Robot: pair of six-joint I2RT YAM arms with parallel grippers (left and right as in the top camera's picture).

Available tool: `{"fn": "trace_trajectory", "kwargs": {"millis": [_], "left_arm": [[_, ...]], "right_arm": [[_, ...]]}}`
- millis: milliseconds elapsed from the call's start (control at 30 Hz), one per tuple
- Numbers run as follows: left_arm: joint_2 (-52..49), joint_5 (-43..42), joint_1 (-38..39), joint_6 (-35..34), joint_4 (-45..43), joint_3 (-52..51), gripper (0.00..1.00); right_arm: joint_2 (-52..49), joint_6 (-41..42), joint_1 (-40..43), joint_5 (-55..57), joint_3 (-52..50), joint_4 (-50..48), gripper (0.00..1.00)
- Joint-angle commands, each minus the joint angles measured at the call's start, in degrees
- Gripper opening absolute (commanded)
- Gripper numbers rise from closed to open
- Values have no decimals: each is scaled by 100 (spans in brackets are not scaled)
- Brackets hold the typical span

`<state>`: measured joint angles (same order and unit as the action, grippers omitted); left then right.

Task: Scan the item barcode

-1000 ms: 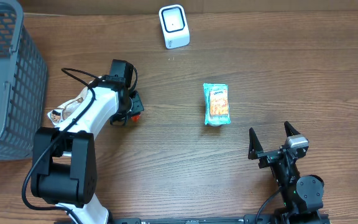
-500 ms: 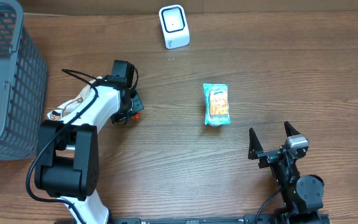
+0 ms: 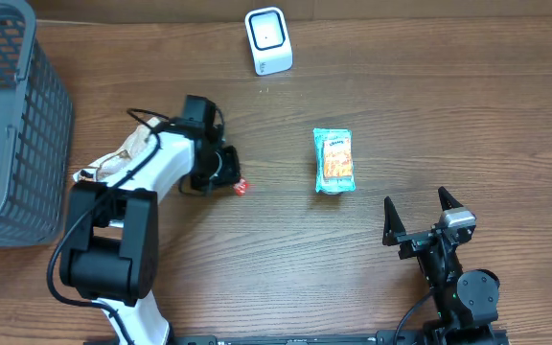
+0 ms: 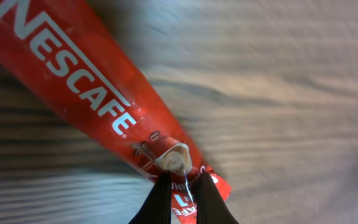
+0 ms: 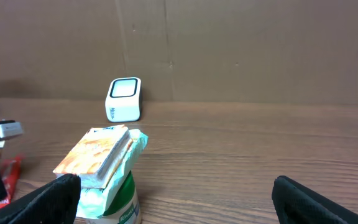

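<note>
While the left gripper (image 4: 183, 198) is pinched shut on one end of a red Nescafé stick sachet (image 4: 86, 81), the rest of the sachet runs away from it on a diagonal across the left wrist view, white lettering facing up and wood grain behind it. From overhead only a small red tip of the sachet (image 3: 241, 187) shows just beyond the left gripper (image 3: 226, 178); the remainder is hidden under the arm, and whether the sachet rests on the counter (image 3: 401, 105) or hangs just above it cannot be told.

Near the back edge of the counter stands the white barcode scanner (image 3: 267, 40), well apart from the sachet and off to the robot's right of it. No barcode can be made out on the sachet face that shows.

Between the two arms lies a teal snack packet (image 3: 333, 160) with an orange picture on its front, its long side pointing toward the scanner's end of the counter. In the right wrist view it sits close in front of the camera, with the scanner behind it.

At the near edge, the right gripper (image 3: 417, 203) has its jaws spread wide and grips nothing, and it is apart from the snack packet.

On the far left stands a grey mesh basket (image 3: 36, 144), close to the left arm's base.
</note>
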<state>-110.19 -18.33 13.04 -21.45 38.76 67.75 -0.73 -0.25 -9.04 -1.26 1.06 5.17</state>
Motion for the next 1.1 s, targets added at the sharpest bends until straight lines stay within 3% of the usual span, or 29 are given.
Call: {"fn": "trace_trajectory", "kwargs": {"millis": [0, 200, 267, 367, 433, 600, 800, 1067], "left_arm": [[-208, -256, 315, 595, 39, -68, 4], [-101, 2, 389, 623, 599, 610, 6], [-31, 164, 297, 623, 964, 1043, 16], [39, 544, 107, 627, 1665, 1821, 20], [44, 938, -31, 627, 2175, 2332, 28], [44, 1974, -472, 573, 3423, 3189, 26], [26, 3191, -1001, -140, 3768, 2916, 25], [22, 3224, -1539, -345, 2669, 1521, 24]], "right_arm": [[57, -44, 7, -11, -61, -37, 100], [57, -44, 7, -11, -61, -37, 100], [57, -44, 7, -11, -61, -37, 100], [57, -44, 7, -11, -61, -37, 100], [57, -44, 7, -11, -61, -37, 100], [57, -44, 7, -11, -61, -37, 100], [57, -44, 7, -11, -61, -37, 100], [57, -44, 7, -11, -61, -37, 100]]}}
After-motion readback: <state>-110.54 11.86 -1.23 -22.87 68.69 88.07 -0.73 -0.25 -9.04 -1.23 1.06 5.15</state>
